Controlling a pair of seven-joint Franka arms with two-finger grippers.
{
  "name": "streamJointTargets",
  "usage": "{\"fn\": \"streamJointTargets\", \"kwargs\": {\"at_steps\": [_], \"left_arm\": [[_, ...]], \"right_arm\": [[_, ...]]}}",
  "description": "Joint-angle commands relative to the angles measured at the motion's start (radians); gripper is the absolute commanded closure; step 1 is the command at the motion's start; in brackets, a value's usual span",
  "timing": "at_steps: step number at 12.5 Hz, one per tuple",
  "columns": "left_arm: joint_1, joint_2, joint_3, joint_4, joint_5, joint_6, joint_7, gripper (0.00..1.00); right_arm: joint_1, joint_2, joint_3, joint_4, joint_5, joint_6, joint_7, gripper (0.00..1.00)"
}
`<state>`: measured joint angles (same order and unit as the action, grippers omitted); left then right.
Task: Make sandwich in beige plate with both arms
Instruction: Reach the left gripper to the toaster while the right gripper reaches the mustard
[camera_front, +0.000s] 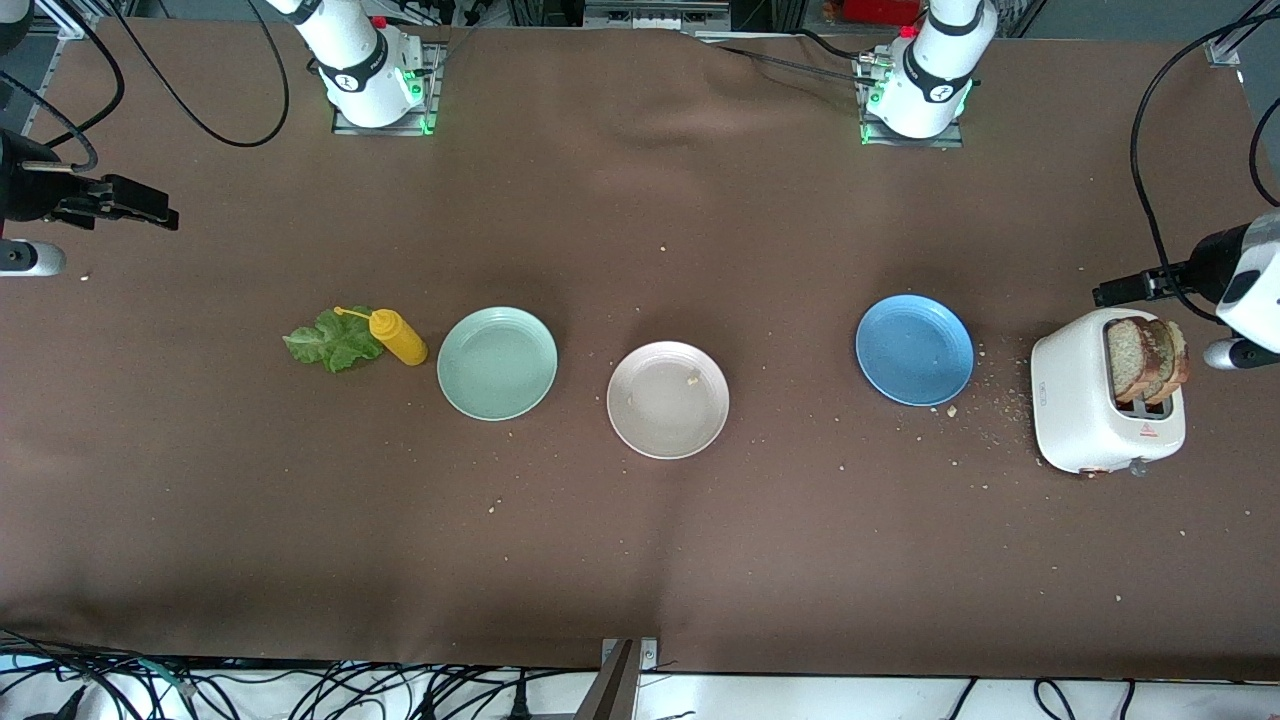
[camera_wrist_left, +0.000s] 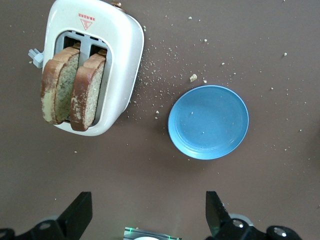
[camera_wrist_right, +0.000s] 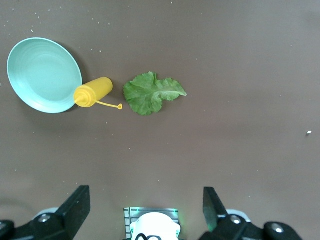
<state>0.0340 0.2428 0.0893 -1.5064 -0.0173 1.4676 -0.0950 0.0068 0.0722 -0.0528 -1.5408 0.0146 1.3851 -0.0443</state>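
**Nothing picked yet: plate mix-up and toaster snag are the risks**

Left tool wide open, empty, above counter beside toaster; bread slices may jam in slots. Right tool wide open, empty; lettuce lies near mustard bottle. Beige plate sits between the mint plate and blue plate.

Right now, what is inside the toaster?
Two brown bread slices stand upright in the white toaster's slots, tops sticking out. Their lower parts are hidden inside the slots.
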Motion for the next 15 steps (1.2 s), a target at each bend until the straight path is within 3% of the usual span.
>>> {"fn": "streamJointTargets", "kwargs": {"at_steps": [1,5,8,13,15], "left_arm": [[0.039,0.084,0.0,0.074,-0.006,-0.02,0.014,0.0],[0.072,0.133,0.001,0.075,0.005,0.081,0.017,0.0],[0.073,0.168,0.0,0.058,0.01,0.135,0.075,0.0],[0.081,0.216,-0.005,0.043,0.072,0.188,0.193,0.0],[0.079,0.224,-0.005,0.043,0.072,0.194,0.193,0.0]], "right_arm": [[-0.002,0.021,-0.007,0.024,0.05,-0.023,0.004,0.0],[-0.022,0.057,-0.015,0.004,0.067,-0.008,-0.157,0.0],[-0.027,0.057,-0.047,-0.093,0.093,0.197,-0.456,0.0],[-0.027,0.086,-0.209,-0.269,0.456,0.348,-1.002,0.0],[-0.042,0.127,-0.228,-0.298,0.571,0.352,-1.249,0.0]]}}
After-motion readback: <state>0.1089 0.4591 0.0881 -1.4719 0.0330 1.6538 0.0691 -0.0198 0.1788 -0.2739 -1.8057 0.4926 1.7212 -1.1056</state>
